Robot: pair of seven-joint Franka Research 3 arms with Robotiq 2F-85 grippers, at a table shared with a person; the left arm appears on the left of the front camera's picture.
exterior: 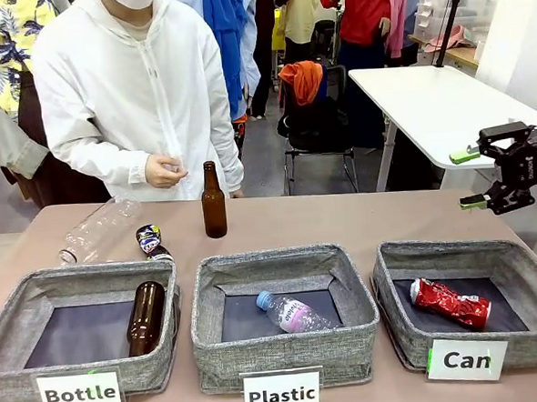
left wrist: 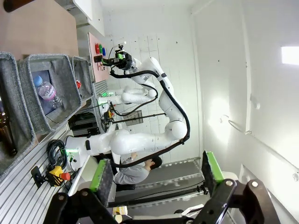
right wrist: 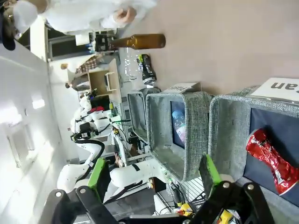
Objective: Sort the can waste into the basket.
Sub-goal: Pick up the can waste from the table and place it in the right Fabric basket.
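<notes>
Both pairs of jaws stand spread wide and hold nothing. We see the right jaws at the right edge of the front view, in the air up behind the Can basket [exterior: 454, 252], with the fingers pointing toward frame left. The left jaws rise from the bottom of the left wrist view and face a white wall. That wrist view also takes in the right arm [left wrist: 163, 93] along its length, upper middle.

On the brown worktop [exterior: 343, 219] we count three grey baskets in a row, with the Bottle basket [exterior: 73, 279] lower left and the Plastic basket [exterior: 286, 346] in the middle.

We count two brown bottles:
- The upright brown bottle [exterior: 213, 204] stands at centre.
- The lying brown bottle [exterior: 145, 318] is in the Bottle basket.

We count two clear bottles:
- The large clear bottle [exterior: 97, 231] lies at left on the worktop.
- The small clear bottle [exterior: 292, 314] is in the Plastic basket.

We count two cans:
- The crushed red can [exterior: 450, 303] lies in the Can basket, lower right.
- The black can [exterior: 151, 242] lies on the worktop just behind the Bottle basket's far rim.

The right wrist view brings the red can's crumpled side up close.
</notes>
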